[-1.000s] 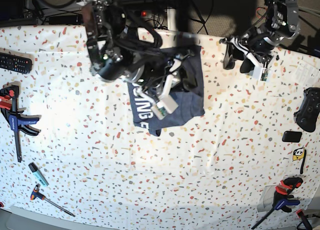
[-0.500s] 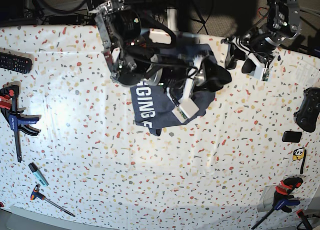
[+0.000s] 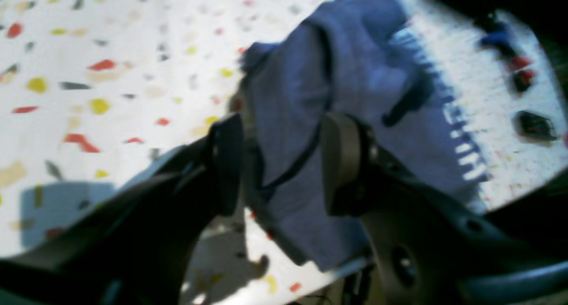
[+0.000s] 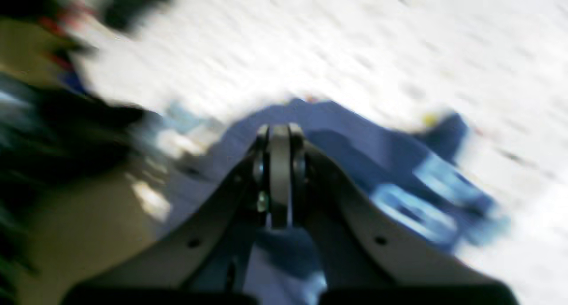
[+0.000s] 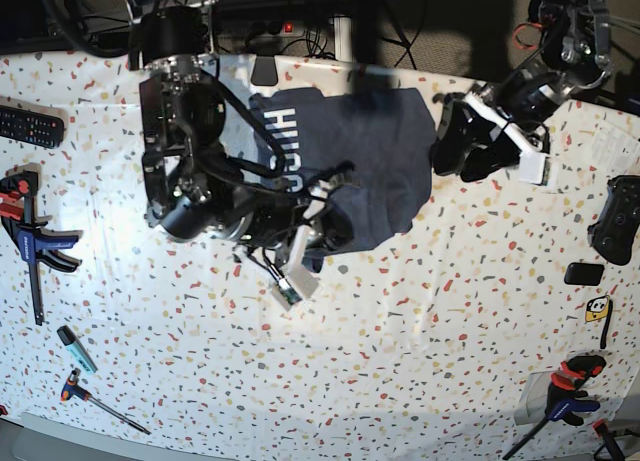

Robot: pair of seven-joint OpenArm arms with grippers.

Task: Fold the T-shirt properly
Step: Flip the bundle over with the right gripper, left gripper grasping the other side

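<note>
1. The T-shirt [image 5: 370,156] is seen bunched at the far middle of the terrazzo table [image 5: 420,351].
2. Its cloth is below the clenched right gripper [image 4: 278,138].
3. The left gripper [image 3: 282,163] is partly open and closing, its jaws straddling a shirt fold.

T-shirt [image 5: 370,156]: slate-blue, white lettering | table [image 5: 420,361]: white, multicoloured terrazzo flecks

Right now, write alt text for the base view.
A dark blue T-shirt with white lettering lies bunched on a speckled table. The right gripper is at its near edge, the left gripper beside its other side; clamps and tools lie around the edges.
</note>
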